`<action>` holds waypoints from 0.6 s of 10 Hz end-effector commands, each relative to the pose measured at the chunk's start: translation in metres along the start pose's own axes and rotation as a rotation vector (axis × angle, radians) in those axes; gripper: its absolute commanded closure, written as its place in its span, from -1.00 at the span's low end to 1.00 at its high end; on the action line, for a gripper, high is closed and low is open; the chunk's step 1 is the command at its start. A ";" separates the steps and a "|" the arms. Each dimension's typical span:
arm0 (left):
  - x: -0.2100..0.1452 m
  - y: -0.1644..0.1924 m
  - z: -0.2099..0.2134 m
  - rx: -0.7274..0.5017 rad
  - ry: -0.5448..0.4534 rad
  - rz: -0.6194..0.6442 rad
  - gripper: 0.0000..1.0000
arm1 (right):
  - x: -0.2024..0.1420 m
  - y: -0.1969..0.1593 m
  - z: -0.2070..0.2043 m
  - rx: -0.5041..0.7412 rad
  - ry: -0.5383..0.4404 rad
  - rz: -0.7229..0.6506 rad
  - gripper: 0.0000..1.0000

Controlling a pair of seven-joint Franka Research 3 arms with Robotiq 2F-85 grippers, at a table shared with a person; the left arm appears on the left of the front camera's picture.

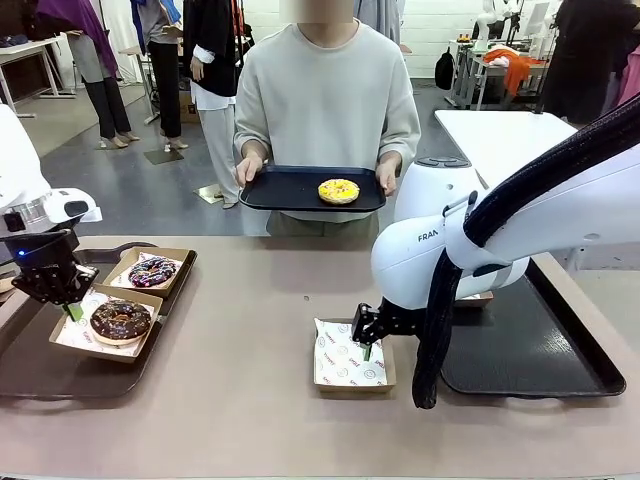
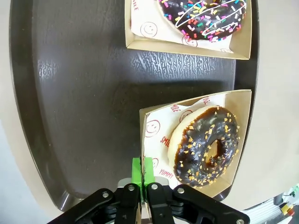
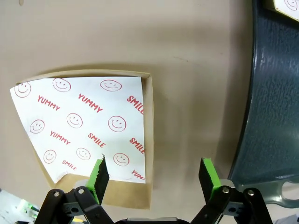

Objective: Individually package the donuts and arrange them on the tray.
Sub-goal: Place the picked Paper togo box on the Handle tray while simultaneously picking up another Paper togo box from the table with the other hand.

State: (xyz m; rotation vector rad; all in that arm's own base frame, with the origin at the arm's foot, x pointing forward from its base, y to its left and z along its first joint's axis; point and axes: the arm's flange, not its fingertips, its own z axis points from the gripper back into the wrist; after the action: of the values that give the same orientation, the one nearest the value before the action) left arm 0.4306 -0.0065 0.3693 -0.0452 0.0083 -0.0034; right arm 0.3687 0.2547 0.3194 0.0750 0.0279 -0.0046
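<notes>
The left hand (image 2: pixel 140 184) is pressed together on the left wall of a box (image 2: pixel 243 140) that holds the brown donut (image 2: pixel 205 147), its green pads pinching the cardboard and paper lip partway along that wall; the left arm comes in low from the picture's left in the front view, wrist bent so the fingers point down onto the left tray (image 1: pixel 30 375). A second box (image 1: pixel 180 262) with the purple-sprinkled donut (image 1: pixel 152 271) sits just behind on the same tray. The right hand (image 3: pixel 154 175) is spread wide, one finger over the paper lining of an empty box (image 3: pixel 148 140) on the counter (image 1: pixel 250 330), the other over bare counter beside it, so it straddles that box's wall; the right arm reaches across from the right, above the right tray (image 1: pixel 590 350). The yellow donut (image 1: pixel 338 190) lies on a third tray (image 1: pixel 270 190) that the person holds up at the far side. The donuts look soft, light and sticky on top, so icing would smear under a pinch; the safer hold is the box wall, which seems thin and apt to flex, so a loaded box likely wants a low, level carry. The yellow one, unboxed, would probably need gripping across its plain sides
</notes>
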 end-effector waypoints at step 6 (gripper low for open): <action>0.016 0.000 -0.006 -0.011 0.033 -0.006 0.97 | 0.009 0.010 -0.004 -0.009 -0.024 -0.028 -1.00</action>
State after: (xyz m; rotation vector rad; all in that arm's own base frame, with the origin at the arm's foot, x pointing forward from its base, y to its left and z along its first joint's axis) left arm 0.4431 -0.0073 0.3597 -0.0453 0.0312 -0.0073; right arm 0.3731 0.2584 0.3183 0.0823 0.0273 -0.0122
